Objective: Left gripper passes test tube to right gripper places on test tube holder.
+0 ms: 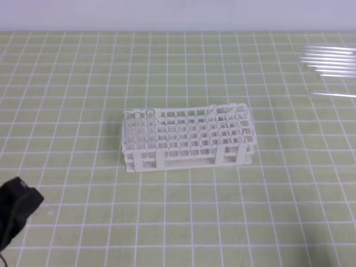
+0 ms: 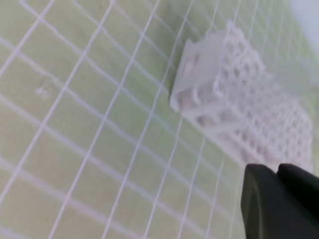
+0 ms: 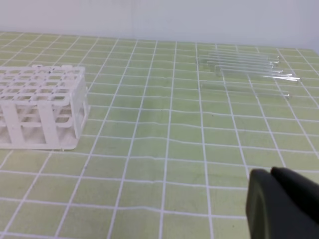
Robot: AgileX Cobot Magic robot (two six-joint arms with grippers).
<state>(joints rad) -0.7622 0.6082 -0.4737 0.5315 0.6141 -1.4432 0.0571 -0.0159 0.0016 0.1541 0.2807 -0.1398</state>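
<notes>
1. I work in what looks like a lab test bench: a white test tube holder (image 1: pixel 189 139) stands mid-tabletop, a few clear tubes upright in its left-end holes.
2. More clear glass tubes (image 3: pixel 246 67) lie loose in a row, well apart from it.
3. The tabletop (image 1: pixel 83 83) wears a pale green mat ruled in white squares, against a plain pale wall (image 3: pixel 149 15).

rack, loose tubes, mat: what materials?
Test tube holder: white matte plastic, likely; moulded lattice, perforated side panels. Loose test tubes: clear, glossy, glass or clear plastic; bright glints. Mat: light green, white grid, matte; material unclear.
</notes>
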